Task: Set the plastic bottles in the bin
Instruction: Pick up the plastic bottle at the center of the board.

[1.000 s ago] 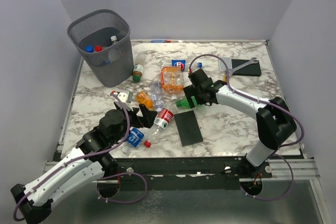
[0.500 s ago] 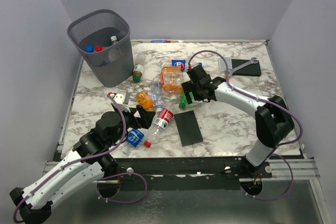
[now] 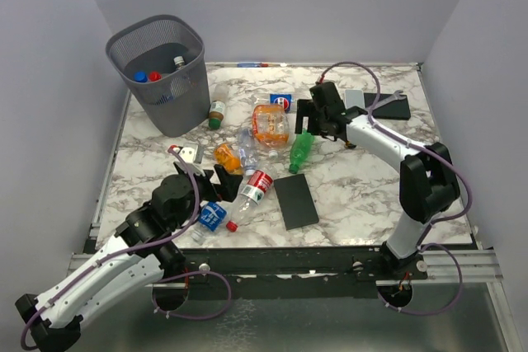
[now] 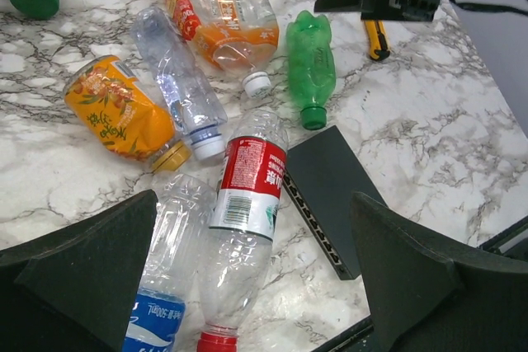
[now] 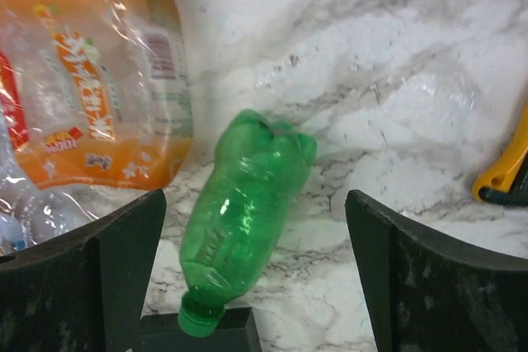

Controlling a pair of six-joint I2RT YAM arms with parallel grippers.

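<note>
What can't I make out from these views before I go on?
- Bin, top view: its wall hides everything inside except three bottle caps.
- Blue-label bottle, left wrist view: its lower end is cut off by the bottom edge.
- Yellow-handled tool, right wrist view: cut off by the right edge, so I cannot tell what kind of tool it is.
- Large orange-label bottle, right wrist view: cut off by the left edge.

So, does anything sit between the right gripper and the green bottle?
Nothing visible. The open right gripper points at the green bottle, which lies uncovered on the table; the orange bottle is beside it, the black slab at its cap.
</note>
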